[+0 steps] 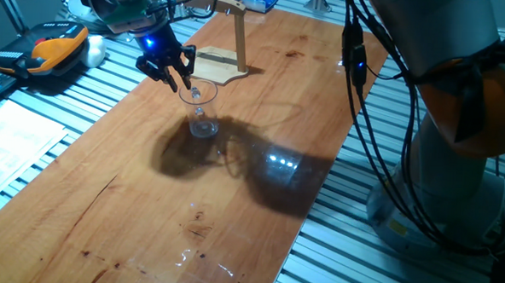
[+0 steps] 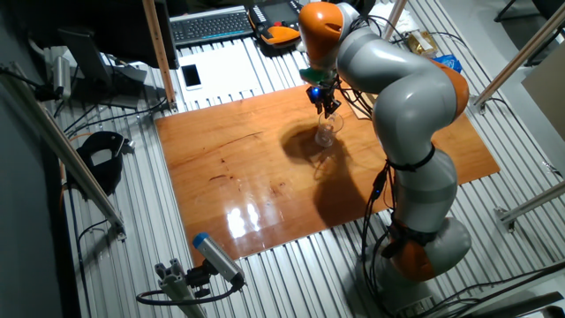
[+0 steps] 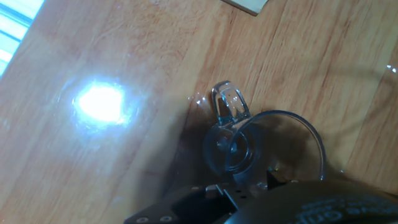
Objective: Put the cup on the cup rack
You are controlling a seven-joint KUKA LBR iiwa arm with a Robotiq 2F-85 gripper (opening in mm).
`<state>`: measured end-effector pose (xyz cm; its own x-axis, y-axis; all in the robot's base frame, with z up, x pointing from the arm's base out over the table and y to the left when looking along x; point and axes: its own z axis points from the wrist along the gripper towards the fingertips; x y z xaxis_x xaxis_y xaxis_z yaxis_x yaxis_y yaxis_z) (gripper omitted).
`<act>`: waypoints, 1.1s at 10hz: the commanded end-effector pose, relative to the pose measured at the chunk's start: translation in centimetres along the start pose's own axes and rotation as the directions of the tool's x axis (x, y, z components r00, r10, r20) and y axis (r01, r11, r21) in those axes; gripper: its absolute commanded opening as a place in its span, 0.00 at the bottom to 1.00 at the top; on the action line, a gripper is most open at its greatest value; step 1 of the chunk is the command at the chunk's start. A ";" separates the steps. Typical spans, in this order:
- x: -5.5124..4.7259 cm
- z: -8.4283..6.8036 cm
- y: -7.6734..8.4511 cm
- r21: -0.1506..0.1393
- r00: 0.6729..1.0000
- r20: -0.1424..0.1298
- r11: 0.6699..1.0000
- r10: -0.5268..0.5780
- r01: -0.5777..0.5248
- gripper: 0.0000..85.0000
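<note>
The cup (image 1: 201, 115) is a clear glass mug standing upright on the wooden table (image 1: 146, 222). My gripper (image 1: 177, 77) hangs just above and left of its rim, with the black fingers spread and nothing between them. In the other fixed view the gripper (image 2: 328, 108) is right over the cup (image 2: 326, 133). The hand view looks down into the cup (image 3: 231, 152), with its handle (image 3: 229, 102) pointing away from the dark gripper body at the bottom edge. The cup rack (image 1: 215, 65), a light wooden base with an upright post (image 1: 238, 34), stands just behind the cup.
An orange and black device (image 1: 56, 48) and papers (image 1: 13, 140) lie left of the table. Black cables (image 1: 358, 69) hang from the arm at the right. A corner of the rack base (image 3: 245, 5) shows at the top of the hand view.
</note>
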<state>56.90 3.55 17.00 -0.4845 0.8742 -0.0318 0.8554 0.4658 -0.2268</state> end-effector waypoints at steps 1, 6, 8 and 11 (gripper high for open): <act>0.1 -0.1 0.1 -0.002 1.000 0.003 1.000 0.000 0.000 0.40; 0.5 0.2 0.5 -0.007 1.000 -0.013 1.000 -0.014 0.014 0.40; 0.5 0.2 0.5 -0.011 0.999 -0.025 0.999 -0.033 0.033 0.40; 0.5 0.2 0.5 -0.025 0.990 -0.075 0.993 -0.116 0.114 0.00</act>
<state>57.05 4.12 16.71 -0.5654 0.8228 0.0584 0.7998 0.5642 -0.2049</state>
